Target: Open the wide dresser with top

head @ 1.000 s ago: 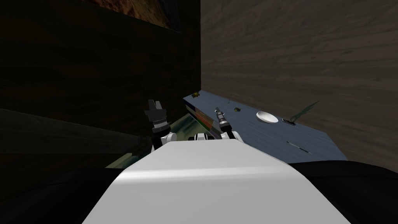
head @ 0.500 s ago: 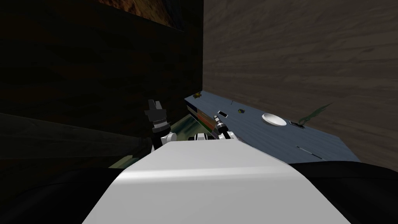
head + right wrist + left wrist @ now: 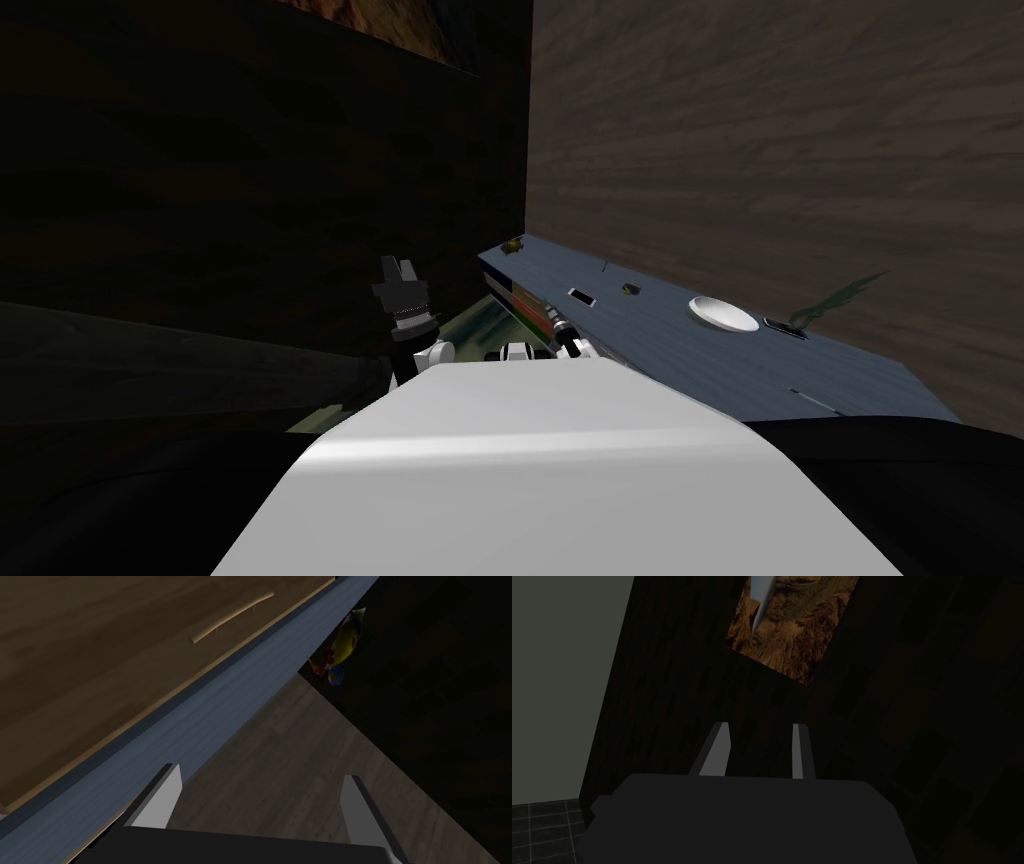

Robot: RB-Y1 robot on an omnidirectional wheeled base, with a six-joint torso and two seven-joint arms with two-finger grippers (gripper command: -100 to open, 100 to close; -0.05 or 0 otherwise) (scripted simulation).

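Pulled back, right gripper [image 3: 261,773] gapes wide beside the dresser [image 3: 680,360] front edge, its top toward 2 o'clock; left gripper [image 3: 761,726] narrow.

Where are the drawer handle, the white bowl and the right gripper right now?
handle [image 3: 232,617], right wrist view, middle of the thin bar.
white bowl [image 3: 722,313], head view, centre of its inside.
right gripper [image 3: 261,773], right wrist view, midway between its open fingertips.

Dresser [image 3: 200,721] close beside right pincer [image 3: 261,773], pincer gap unobstructed
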